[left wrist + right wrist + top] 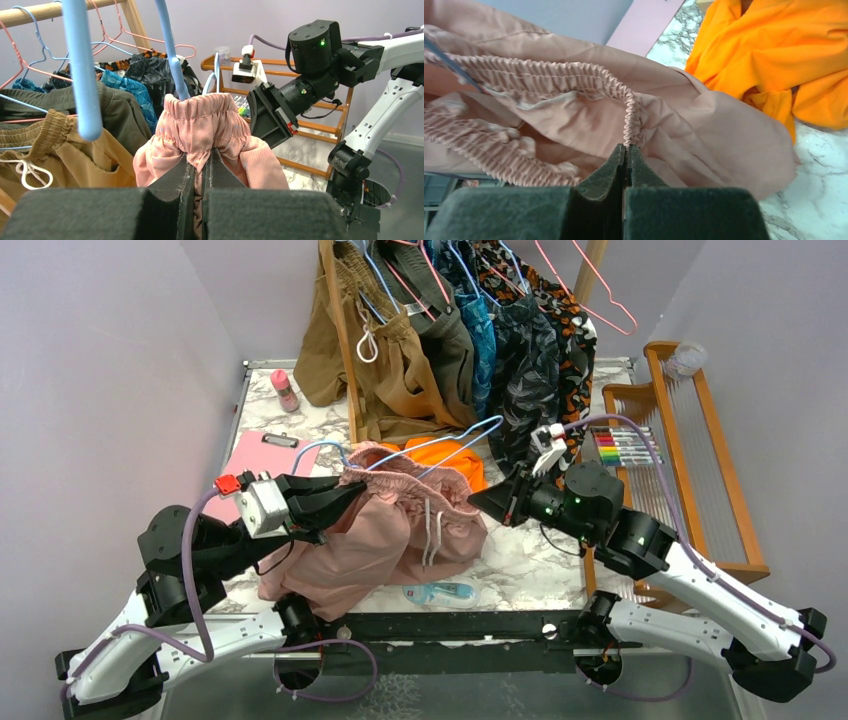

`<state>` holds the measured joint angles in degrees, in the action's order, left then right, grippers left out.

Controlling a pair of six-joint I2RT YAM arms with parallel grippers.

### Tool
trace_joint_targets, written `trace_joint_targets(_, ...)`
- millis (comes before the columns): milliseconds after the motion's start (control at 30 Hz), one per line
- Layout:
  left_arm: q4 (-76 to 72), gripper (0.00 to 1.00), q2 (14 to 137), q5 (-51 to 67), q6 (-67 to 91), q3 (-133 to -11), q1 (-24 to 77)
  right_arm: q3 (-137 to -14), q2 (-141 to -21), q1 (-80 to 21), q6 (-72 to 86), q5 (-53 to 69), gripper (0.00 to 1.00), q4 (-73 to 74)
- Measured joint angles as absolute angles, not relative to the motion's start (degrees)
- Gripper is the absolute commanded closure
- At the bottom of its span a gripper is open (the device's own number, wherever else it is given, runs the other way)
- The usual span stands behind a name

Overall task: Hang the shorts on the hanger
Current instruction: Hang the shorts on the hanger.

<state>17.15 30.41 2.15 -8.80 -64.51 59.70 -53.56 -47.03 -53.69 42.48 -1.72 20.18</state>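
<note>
The dusty pink shorts (385, 525) hang bunched between my two grippers above the table's middle, white drawstring dangling. The light blue wire hanger (440, 445) runs through the waistband and sticks out toward the back; it shows close up in the left wrist view (170, 50). My left gripper (352, 488) is shut on the left end of the waistband (200, 127). My right gripper (478, 498) is shut on the right end of the waistband (626, 112).
Bright orange shorts (455, 455) lie behind the pink ones. A rack of hung clothes (450, 330) with pink hangers (600, 290) stands at the back. A pink clipboard (262, 455), a small bottle (286, 390), markers (625, 445) and a wooden shelf rack surround the work area.
</note>
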Motion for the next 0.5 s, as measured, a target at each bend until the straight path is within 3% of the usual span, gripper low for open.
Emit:
trace_joint_targets(167, 15.88, 1.0, 30.44, 2.11, -8.8, -64.27, 59.7, -61.1, -47.99, -53.69, 37.8, -2.52, 0.99, 23.59)
trace_joint_targets(267, 12.47, 1.0, 32.1, 2.57, -9.04, -66.39, 59.7, -78.72, -52.77, -53.69, 32.38, -4.29, 0.99, 28.47)
trace_joint_targets(400, 4.56, 1.0, 39.55, 5.23, -9.13, -77.87, 59.7, -100.97, -57.23, -53.69, 26.81, -4.99, 0.99, 26.17)
trace_joint_targets(500, -1.52, 1.0, 40.4, 6.68, -8.97, -79.46, 59.7, -99.39, -52.95, -53.69, 26.06, -6.0, 0.99, 24.82)
